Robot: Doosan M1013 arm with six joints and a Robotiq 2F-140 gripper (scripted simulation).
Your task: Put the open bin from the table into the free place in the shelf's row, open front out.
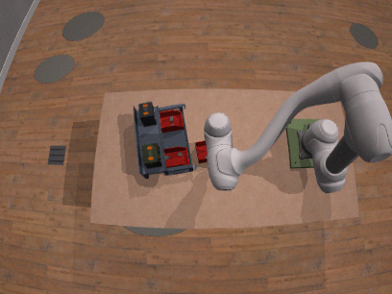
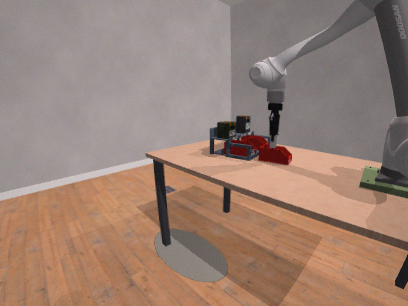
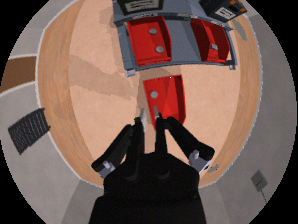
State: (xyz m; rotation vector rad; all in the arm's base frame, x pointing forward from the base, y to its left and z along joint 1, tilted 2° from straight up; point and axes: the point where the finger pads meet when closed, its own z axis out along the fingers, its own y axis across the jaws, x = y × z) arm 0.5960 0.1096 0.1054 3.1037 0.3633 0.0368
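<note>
The red open bin (image 1: 201, 152) (image 2: 275, 155) (image 3: 172, 95) stands on the table in front of the shelf; a round grey part shows in it. The blue-grey shelf (image 1: 174, 138) (image 2: 212, 142) (image 3: 182, 45) holds one red bin (image 1: 176, 157) (image 3: 150, 42) and another red bin (image 1: 168, 120) (image 3: 212, 42), with a free place between them. My gripper (image 2: 273, 144) (image 3: 150, 112) points down at the table bin's side wall, its fingers a narrow gap apart. In the wrist view one fingertip is outside that wall, the other inside. No firm contact shows. The arm hides the bin's front in the top view.
Two dark boxes with orange marks, one box (image 1: 150, 155) (image 2: 226, 129) and another box (image 1: 147, 113) (image 2: 243, 123), stand on the shelf's upper board. The shelf's front lip and end posts face the table bin. The arm's green base plate (image 1: 295, 149) (image 2: 370, 179) is at the table's other end.
</note>
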